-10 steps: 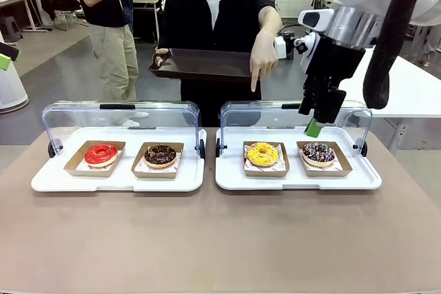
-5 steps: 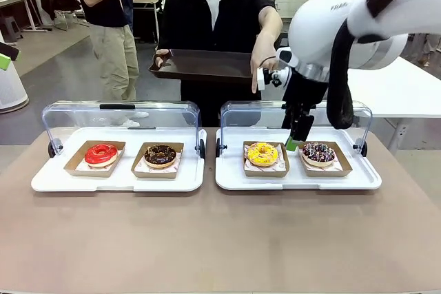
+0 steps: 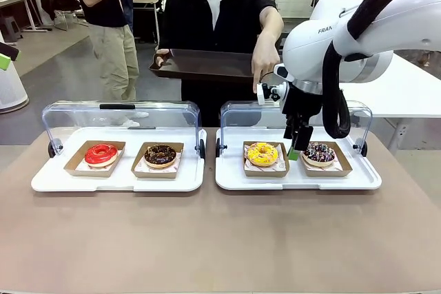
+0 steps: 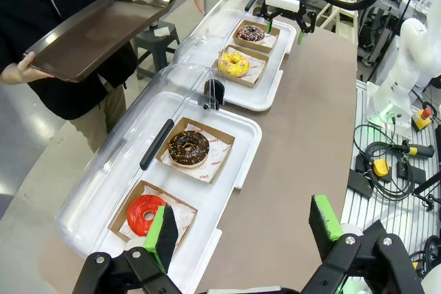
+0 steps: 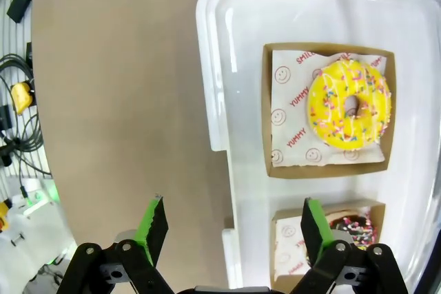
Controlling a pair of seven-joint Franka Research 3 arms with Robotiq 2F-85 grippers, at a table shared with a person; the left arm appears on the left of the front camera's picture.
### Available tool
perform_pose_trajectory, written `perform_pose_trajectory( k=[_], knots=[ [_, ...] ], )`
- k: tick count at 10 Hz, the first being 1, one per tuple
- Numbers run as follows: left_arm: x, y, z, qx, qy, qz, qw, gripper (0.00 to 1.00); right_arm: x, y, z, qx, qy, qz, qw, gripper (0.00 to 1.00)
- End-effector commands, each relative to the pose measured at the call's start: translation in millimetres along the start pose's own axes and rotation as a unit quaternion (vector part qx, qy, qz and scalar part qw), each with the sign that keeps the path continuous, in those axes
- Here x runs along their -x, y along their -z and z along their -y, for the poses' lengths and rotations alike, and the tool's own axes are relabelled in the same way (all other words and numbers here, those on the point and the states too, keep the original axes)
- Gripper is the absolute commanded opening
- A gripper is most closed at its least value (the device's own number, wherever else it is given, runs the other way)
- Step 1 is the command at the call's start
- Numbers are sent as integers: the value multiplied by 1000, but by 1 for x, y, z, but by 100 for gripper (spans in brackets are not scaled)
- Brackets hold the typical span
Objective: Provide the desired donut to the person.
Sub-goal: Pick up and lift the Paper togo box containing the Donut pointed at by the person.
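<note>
The person point(image 3: 215, 12) holds a dark serving tray point(image 3: 203, 65) in one hand, and the other hand point(image 3: 262, 67) points a finger down above the yellow sprinkled donut point(image 3: 262, 153) point(image 5: 350, 105). My right gripper point(image 3: 295, 144) point(image 5: 233, 228) hangs open over the right white tray point(image 3: 296, 180), between the yellow donut and a chocolate sprinkled donut point(image 3: 318, 152) point(image 5: 358, 228). It holds nothing. On the left white tray point(image 3: 117, 178) sit a red donut point(image 3: 101, 153) and a chocolate donut point(image 3: 160, 154). My left gripper point(image 4: 244, 224) is open and empty, above the table edge beside the red donut point(image 4: 145, 215).
Each donut sits in a brown paper box. Both trays have clear hinged lids point(image 3: 120, 115) standing open at the back. The brown table point(image 3: 220, 239) in front of the trays is bare. A bystander point(image 3: 110, 25) stands behind at the left.
My right arm swung left and down, bringing its open gripper from above the chocolate sprinkled donut's far side to between the two right-hand donuts. The person keeps pointing.
</note>
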State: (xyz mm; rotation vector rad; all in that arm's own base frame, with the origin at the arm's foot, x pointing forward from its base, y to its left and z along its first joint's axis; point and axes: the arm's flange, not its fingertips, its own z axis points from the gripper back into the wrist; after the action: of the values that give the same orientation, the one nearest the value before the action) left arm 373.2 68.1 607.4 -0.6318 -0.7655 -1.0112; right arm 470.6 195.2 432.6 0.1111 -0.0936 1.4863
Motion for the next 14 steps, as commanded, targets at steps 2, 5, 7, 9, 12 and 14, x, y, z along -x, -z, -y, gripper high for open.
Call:
perform_pose_trajectory(
  k=[2, 5, 7, 9, 12, 14],
  knots=[
    [-1, 0, 1, 3, 1, 9, 1000, 100, -1, 0, -1, 1, -1, 0, 1000, 100],
    [-1, 0, 1, 3, 1, 9, 1000, 100, -1, 0, -1, 0, -1, 0, 1000, 100],
    [-1, 0, 1, 3, 1, 9, 1000, 100, -9, 19, 2, 4, -20, -12, 1000, 100],
    [-1, 0, 1, 3, 1, 9, 1000, 100, -16, 32, 8, 14, -24, -17, 999, 100],
    [-1, 0, 1, 3, 1, 9, 1000, 100, -13, 49, 18, 17, -15, -28, 999, 100],
    [-1, 0, 1, 3, 1, 9, 1000, 100, -5, 61, 21, 20, -13, -19, 1000, 100]
  ],
)
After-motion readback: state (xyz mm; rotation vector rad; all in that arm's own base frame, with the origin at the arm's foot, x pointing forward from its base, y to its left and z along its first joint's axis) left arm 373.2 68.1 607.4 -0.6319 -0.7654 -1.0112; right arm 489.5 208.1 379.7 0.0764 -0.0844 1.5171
